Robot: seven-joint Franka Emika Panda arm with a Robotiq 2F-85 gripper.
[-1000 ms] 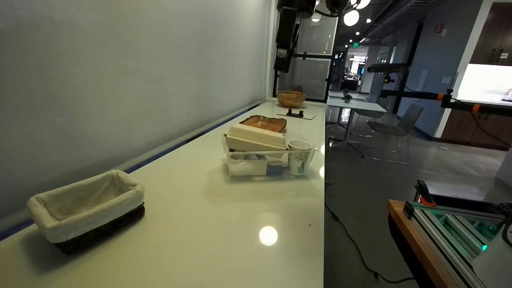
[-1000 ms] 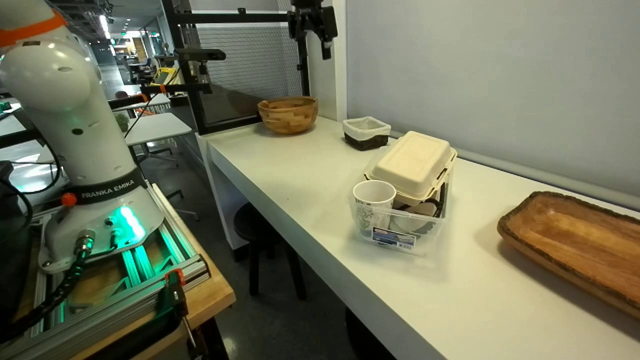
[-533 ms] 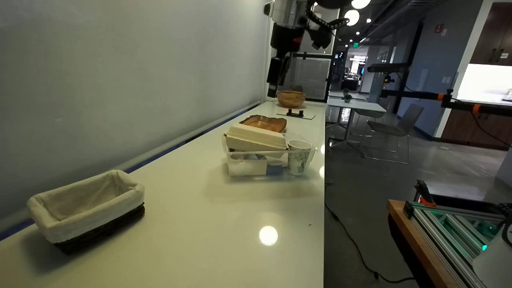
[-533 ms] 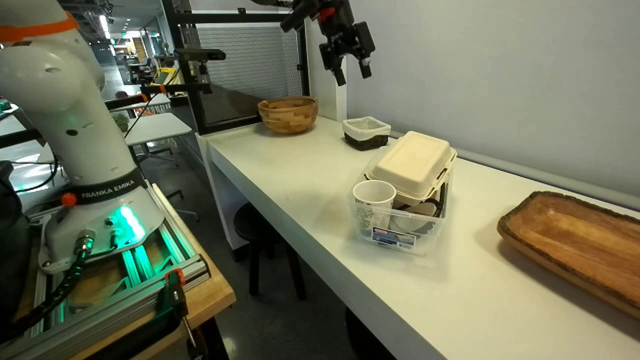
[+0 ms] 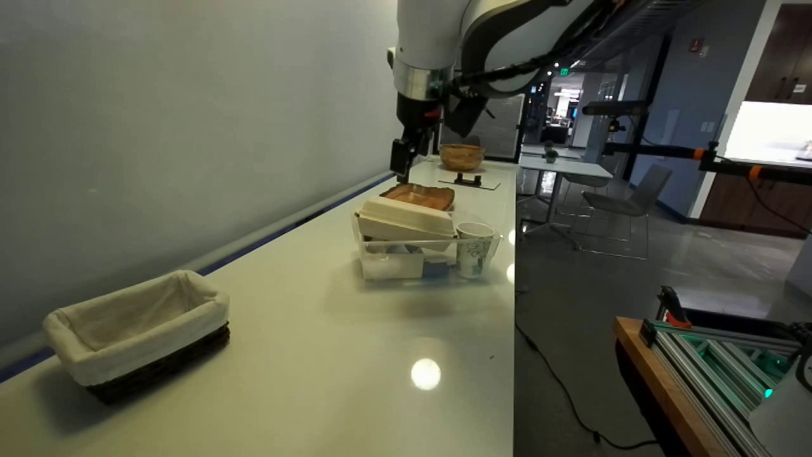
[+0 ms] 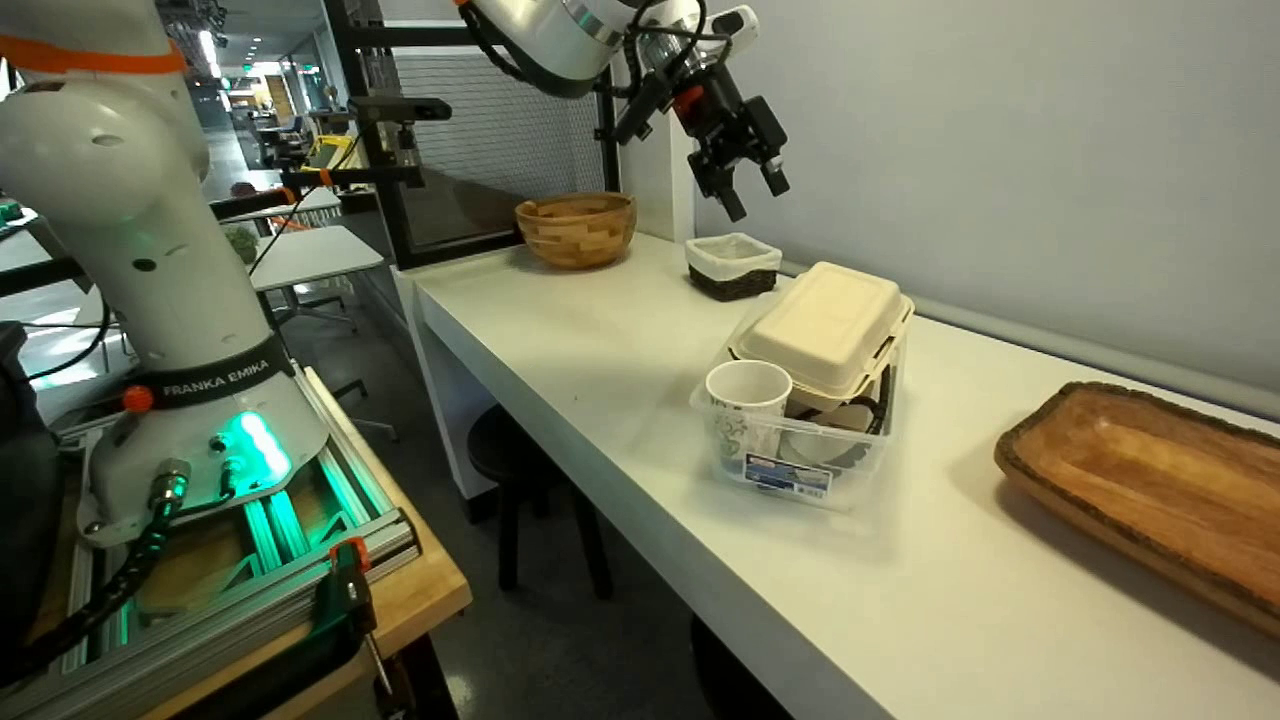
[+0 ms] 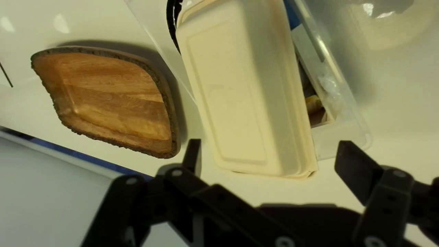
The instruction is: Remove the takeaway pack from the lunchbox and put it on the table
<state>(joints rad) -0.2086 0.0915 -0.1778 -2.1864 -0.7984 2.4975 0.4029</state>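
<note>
In an exterior view, the takeaway pack (image 5: 409, 219) sits tilted in the lunchbox (image 5: 374, 268), standing up above its rim. Its long axis runs left to right, sloping down towards the paper cup (image 5: 476, 251) at the right. Against half a second ago, the gripper (image 5: 403, 174) is lower and further left, with more of the arm (image 5: 424, 38) in sight; pack and box look the same. The gripper hangs above the pack's raised left end, a gap between them.

In an exterior view, the pack (image 6: 825, 325) slopes down to the cup, long axis from far right to near left. The gripper (image 6: 757, 200) is lower and further right than earlier. It hangs above and to the left of the pack, clear of it.

In the wrist view, the pack's long axis runs down from the top edge, leaning right towards its near end. The fingers (image 7: 356, 171) stand wide apart, one to either side of that end in the picture, the pack beyond their tips. The wooden tray (image 7: 120, 99) lies beside the lunchbox on the table (image 7: 408, 144)
</note>
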